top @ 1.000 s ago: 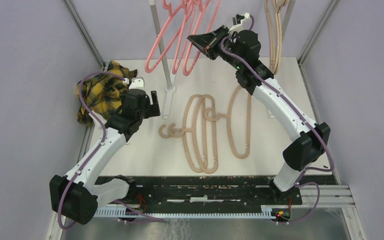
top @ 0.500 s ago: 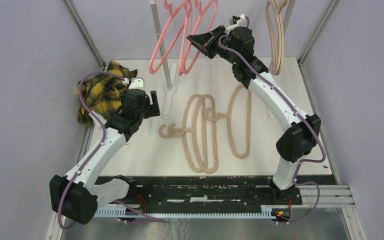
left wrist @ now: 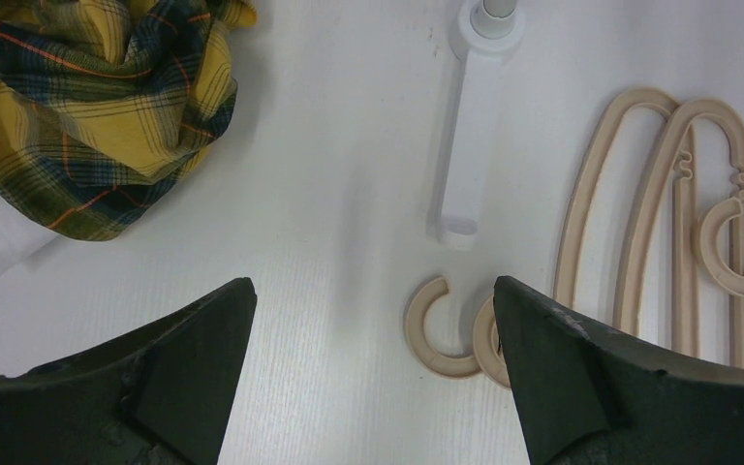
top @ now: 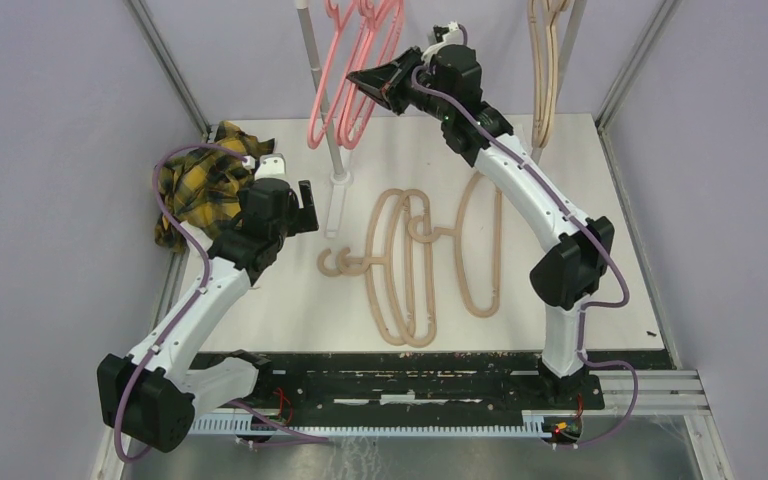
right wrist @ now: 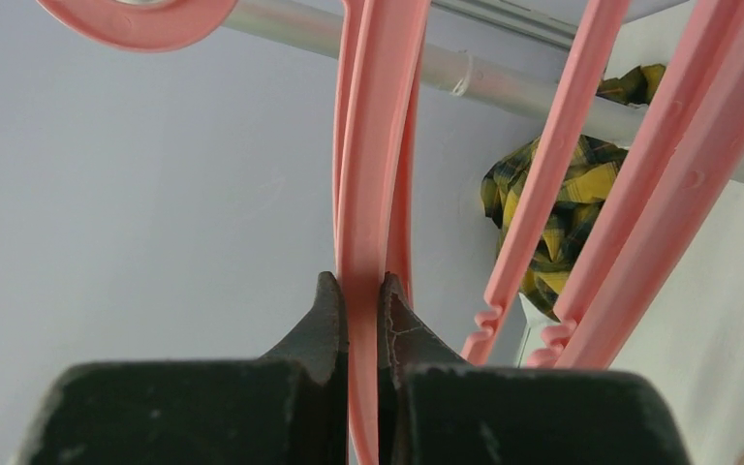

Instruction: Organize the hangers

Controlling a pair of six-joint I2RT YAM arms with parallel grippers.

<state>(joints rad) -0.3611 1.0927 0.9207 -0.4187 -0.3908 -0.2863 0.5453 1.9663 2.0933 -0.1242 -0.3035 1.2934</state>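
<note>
Leftward since the earlier frame: salmon pink tube hangers (top: pixel 348 90), now bunched at upper centre on the grey metal rail (right wrist: pixel 504 85).
Right gripper (right wrist: pixel 363 291) is clamped on one pink bar, whose long axis rises vertically above it; left gripper (left wrist: pixel 370 291), jaws apart, is nearer the beige hangers (left wrist: pixel 683 242) mid-table.

Pink hangers (top: pixel 345 100) at 12 o'clock: salmon, plain. Beige hangers (top: pixel 400 262) at centre and 1 o'clock: tan, plain. Cloth (top: pixel 198 185) at 10 o'clock: yellow plaid, dark green-black bands, thin orange lines. Table (top: pixel 300 300): white. Arms (top: pixel 210 295): white, black joints. Walls (top: pixel 50 200): lilac.
</note>
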